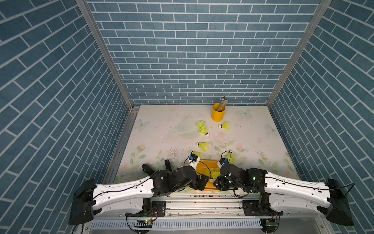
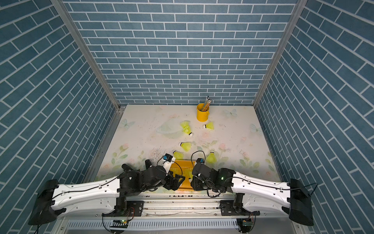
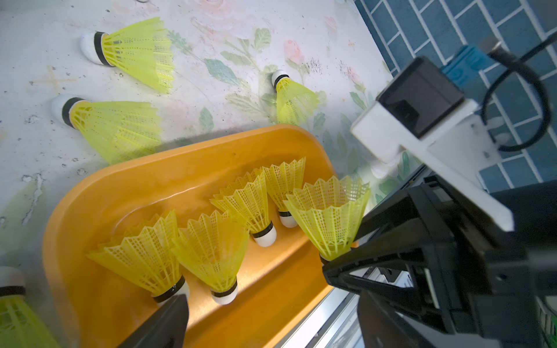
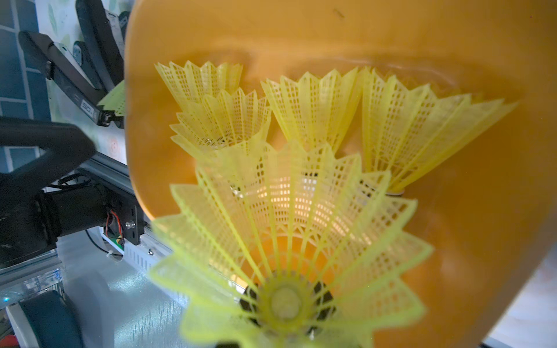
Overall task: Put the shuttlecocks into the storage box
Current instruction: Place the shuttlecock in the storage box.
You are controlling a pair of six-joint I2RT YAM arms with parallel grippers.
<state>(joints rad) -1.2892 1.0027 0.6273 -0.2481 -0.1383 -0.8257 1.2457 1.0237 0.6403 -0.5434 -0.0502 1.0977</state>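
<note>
- R arm: right gripper (image 3: pixel 342 254) is pinched narrow on the cork end of one neon yellow-green plastic shuttlecock (image 3: pixel 330 217), skirt flaring away from the jaws. The right wrist view looks straight down into that skirt.
- That one is at the right end of the shallow orange plastic storage box (image 3: pixel 196 162) (rounded corners, low walls). Can't tell if its cork touches the box floor.
- In the box: 4 more shuttlecocks (image 3: pixel 214 250) in a row, corks on the floor, skirts leaning toward the far wall, packed close w/ skirts overlapping.
- L arm: left gripper (image 2: pixel 175 180) is spread wide w/ nothing between the jaws, over the box's left part. One finger (image 3: pixel 164 324) is just beside the cork of the leftmost one in the row; contact unclear.
- Box sits at the near edge of the pale floral table mat (image 1: pixel 162 129), between the two wrists, mostly hidden by them in both top views.
- 5 loose shuttlecocks (image 1: pixel 203 145) lie on the mat in both top views: 2 just past the box's far wall, 1 farther out, 2 near the cup.
- Left wrist view shows part of 1 more, on the mat beside the box's left end.
- Tall yellow cylindrical pencil cup (image 1: pixel 218 114) w/ pencils stands at the far side of the mat, well apart from the box.
</note>
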